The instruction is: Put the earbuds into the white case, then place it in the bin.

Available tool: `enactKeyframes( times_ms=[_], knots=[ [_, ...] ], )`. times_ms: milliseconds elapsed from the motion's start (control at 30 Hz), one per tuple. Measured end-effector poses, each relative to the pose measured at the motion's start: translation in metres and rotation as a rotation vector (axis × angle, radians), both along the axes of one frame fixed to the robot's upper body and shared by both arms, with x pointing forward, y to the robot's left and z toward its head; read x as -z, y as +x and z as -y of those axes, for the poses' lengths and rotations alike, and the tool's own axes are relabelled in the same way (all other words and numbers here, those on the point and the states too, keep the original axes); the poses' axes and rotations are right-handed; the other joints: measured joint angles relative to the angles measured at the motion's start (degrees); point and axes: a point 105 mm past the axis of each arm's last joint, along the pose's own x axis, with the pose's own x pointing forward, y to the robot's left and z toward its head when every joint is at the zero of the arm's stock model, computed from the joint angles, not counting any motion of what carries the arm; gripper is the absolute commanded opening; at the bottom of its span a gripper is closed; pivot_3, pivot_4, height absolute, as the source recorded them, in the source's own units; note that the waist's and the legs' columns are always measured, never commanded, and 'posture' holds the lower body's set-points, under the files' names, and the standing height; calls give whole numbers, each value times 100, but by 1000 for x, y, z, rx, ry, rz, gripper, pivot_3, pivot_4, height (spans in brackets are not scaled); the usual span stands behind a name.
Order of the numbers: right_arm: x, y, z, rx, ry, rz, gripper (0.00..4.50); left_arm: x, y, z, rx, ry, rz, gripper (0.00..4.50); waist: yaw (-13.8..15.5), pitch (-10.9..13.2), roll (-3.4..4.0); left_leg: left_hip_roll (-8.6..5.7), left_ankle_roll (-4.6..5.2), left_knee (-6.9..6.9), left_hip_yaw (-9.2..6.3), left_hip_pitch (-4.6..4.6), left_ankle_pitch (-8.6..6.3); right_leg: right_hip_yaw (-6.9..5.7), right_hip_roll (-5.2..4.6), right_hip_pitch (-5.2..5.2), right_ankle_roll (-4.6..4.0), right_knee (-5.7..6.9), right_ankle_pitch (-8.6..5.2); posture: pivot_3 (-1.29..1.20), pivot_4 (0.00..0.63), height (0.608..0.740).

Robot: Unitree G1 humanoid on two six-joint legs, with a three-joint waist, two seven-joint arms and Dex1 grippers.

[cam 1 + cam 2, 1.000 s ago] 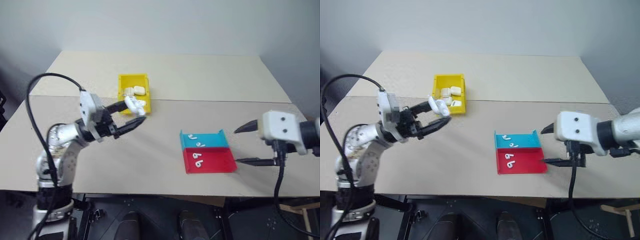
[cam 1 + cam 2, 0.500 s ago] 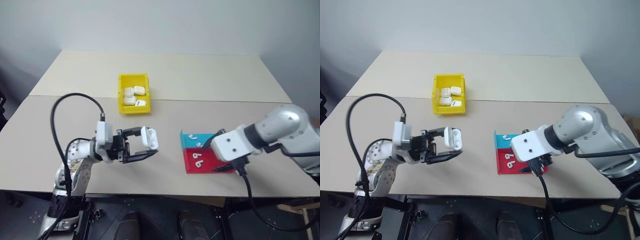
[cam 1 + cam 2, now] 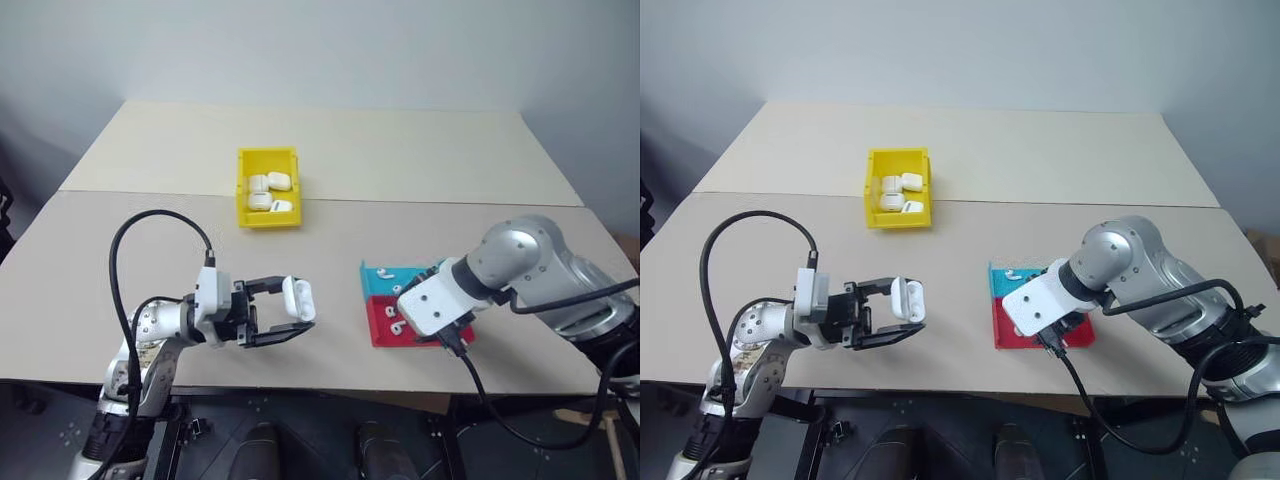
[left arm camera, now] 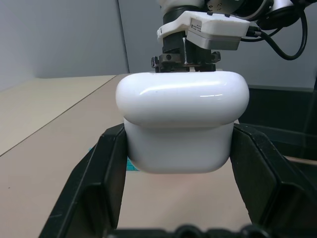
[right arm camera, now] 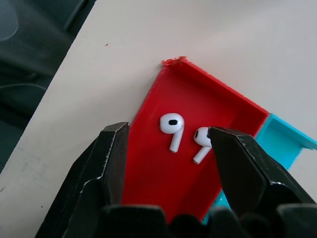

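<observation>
On the beige surface stands one small bright yellow rectangular plastic bin, holding what look like four glossy white rounded earbud cases in a loose heap; the exact count is hard to tell. A fifth glossy white rounded-rectangle plastic case, lid open, is clamped between the two black fingers of the left gripper, held off the surface near its front edge, well apart from the bin.

To the right lies one shallow tray in two compartments, a blue one behind and a red one in front. The red compartment holds two tiny glossy white earbuds with short stems, lying side by side and just apart. More earbuds lie in the blue compartment, but the right arm covers part of it, so their number cannot be told.

The right gripper points down over the red compartment, its fingers spread apart and grasping nothing, one on either side of the two earbuds.
</observation>
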Motion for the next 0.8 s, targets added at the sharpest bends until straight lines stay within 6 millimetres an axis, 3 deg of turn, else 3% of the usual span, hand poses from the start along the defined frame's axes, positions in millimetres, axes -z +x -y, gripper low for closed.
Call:
enactKeyframes(
  times_ms=[100,800],
  knots=[
    [6,2,1,-1,-21,-5,1817,-2,-3,3,16,-1,9,2778,7,0,0,0,0,0,0,0,0,0,0,0,0,0,0,0,150,740],
    [20,17,-1,-5,-76,43,1817,-7,0,7,13,-4,32,2778,8,0,0,0,0,0,0,0,0,0,1,1,0,-1,0,0,150,740]
  ],
)
